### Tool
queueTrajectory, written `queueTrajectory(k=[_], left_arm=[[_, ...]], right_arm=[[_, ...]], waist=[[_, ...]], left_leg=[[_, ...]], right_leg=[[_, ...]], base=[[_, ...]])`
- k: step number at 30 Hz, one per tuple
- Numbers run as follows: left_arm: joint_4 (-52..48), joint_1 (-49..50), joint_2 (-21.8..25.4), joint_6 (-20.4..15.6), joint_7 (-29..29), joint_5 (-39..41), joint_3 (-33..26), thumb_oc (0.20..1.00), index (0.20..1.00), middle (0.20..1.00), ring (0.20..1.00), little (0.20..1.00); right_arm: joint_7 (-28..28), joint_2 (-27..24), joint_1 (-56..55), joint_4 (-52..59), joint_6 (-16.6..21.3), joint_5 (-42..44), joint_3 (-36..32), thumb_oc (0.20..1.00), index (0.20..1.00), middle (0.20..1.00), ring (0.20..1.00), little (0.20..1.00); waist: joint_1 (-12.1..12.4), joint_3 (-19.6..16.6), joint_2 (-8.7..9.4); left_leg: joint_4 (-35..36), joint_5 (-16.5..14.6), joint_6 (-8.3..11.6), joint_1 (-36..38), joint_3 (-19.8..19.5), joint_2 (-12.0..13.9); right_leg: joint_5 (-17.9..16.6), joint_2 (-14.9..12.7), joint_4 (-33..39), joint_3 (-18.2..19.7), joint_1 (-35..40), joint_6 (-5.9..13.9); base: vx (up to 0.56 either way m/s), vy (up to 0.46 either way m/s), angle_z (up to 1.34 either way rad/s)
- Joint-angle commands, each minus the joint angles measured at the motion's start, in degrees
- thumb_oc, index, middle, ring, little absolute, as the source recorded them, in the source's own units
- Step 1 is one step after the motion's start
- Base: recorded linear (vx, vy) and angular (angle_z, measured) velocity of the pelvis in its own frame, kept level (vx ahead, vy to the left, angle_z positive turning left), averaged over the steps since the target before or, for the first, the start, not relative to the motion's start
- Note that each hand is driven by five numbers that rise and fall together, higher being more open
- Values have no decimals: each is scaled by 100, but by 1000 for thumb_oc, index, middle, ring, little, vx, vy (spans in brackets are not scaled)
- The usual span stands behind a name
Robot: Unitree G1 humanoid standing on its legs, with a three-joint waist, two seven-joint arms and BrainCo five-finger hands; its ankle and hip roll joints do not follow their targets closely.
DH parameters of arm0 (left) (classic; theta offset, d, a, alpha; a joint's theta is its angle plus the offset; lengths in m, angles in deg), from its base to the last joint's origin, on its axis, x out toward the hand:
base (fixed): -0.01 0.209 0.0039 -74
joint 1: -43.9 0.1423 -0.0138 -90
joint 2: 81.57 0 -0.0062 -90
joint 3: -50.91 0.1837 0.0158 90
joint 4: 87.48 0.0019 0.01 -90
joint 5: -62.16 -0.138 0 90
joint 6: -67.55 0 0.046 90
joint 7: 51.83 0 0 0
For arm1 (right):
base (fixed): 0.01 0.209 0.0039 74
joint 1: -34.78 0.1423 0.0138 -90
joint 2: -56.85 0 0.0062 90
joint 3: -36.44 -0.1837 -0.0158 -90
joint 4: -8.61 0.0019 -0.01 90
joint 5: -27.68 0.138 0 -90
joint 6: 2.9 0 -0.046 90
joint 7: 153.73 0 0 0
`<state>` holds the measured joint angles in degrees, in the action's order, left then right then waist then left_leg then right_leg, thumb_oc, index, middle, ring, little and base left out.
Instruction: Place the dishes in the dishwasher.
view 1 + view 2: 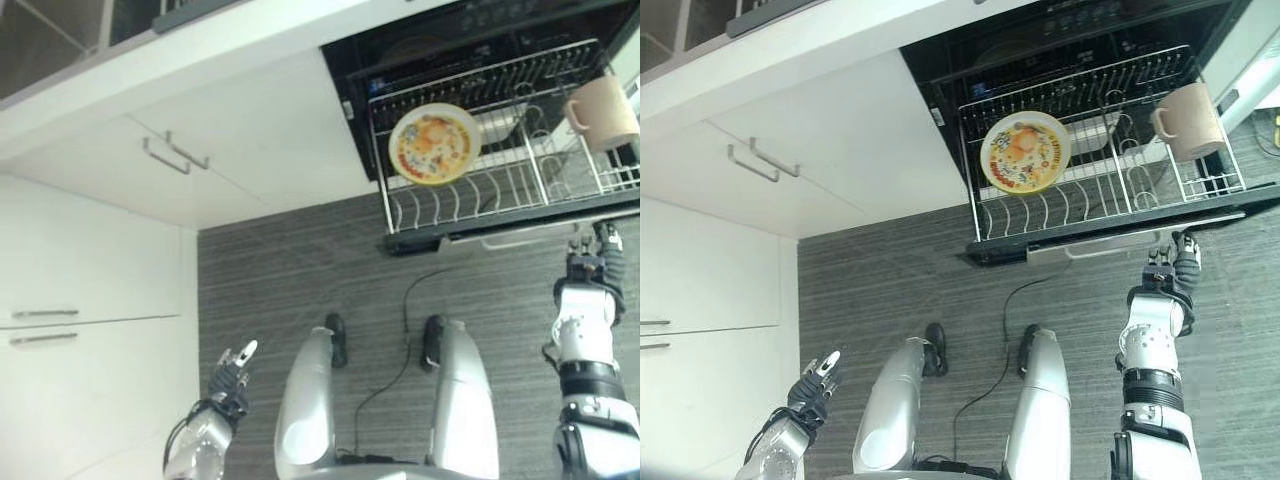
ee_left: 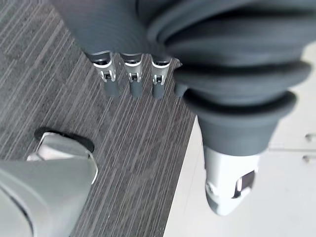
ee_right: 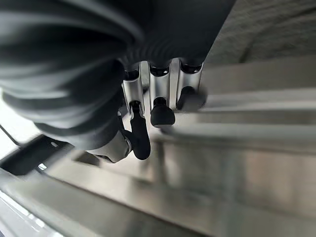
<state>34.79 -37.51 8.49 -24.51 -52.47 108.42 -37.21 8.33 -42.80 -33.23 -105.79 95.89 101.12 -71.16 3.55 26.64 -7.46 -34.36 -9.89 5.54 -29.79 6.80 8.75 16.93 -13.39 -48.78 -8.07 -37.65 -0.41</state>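
Yellow plate (image 1: 434,144) lies face up in the pulled-out dishwasher rack (image 1: 455,205); beige mug (image 1: 603,112) sits at the rack's right end. Right hand (image 1: 1172,264) just below the rack's front bar (image 1: 1110,243), fingers (image 3: 161,106) curled, holding the rack's handle. Left hand (image 1: 232,377) low over the floor, fingers straight.

The dishwasher (image 1: 480,40) stands open to the right of the cabinets (image 1: 230,140), its rack (image 1: 500,190) pulled out over the floor (image 1: 300,270). In the rack a plate (image 1: 434,144) lies face up at the left; a mug (image 1: 603,113) sits at the right, well apart from it.
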Motion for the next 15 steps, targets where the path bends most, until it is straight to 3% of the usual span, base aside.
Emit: queueTrajectory(k=[1, 4, 12, 14, 15], left_arm=[[83, 251, 419, -78, 23, 152, -5, 1000, 1000, 1000, 1000, 1000], [80, 308, 471, -57, -32, 128, -9, 1000, 1000, 1000, 1000, 1000], [106, 306, 708, 62, -44, -101, 15, 1000, 1000, 1000, 1000, 1000], [191, 269, 819, 145, -50, -142, -5, 1000, 1000, 1000, 1000, 1000], [416, 424, 828, 60, -263, -351, -26, 1000, 1000, 1000, 1000, 1000]], right_arm=[[367, -329, -35, -123, -461, 44, -4, 200, 200, 200, 200, 200], [474, -592, 251, -276, -897, 12, 28, 200, 200, 200, 200, 200], [577, -1089, 1041, -675, -1435, -630, 344, 200, 200, 200, 200, 200], [597, -1185, 1258, -802, -1549, -702, 469, 200, 200, 200, 200, 200], [639, -1518, 1457, -1002, -1764, -696, 595, 200, 200, 200, 200, 200]], waist=[[10, -325, 171], [78, -348, 165], [290, -412, 180], [334, -441, 184], [354, -483, 140]], left_leg=[[106, 77, 9, -48, -321, 126], [118, 82, 5, -37, -328, 117], [297, 151, -15, 130, -376, 84], [500, 251, -13, 264, -362, 106], [270, 484, 124, 357, -291, 154]], right_leg=[[-411, -356, 770, 197, 493, 402], [-407, -368, 758, 182, 489, 401], [-425, -431, 830, 74, 645, 438], [-438, -421, 931, 19, 753, 455], [-415, -371, 1119, -117, 1084, 376]], base=[[-12, 35, 8], [-4, 20, 2], [22, -19, 3], [55, -134, 26], [93, -94, 29]])
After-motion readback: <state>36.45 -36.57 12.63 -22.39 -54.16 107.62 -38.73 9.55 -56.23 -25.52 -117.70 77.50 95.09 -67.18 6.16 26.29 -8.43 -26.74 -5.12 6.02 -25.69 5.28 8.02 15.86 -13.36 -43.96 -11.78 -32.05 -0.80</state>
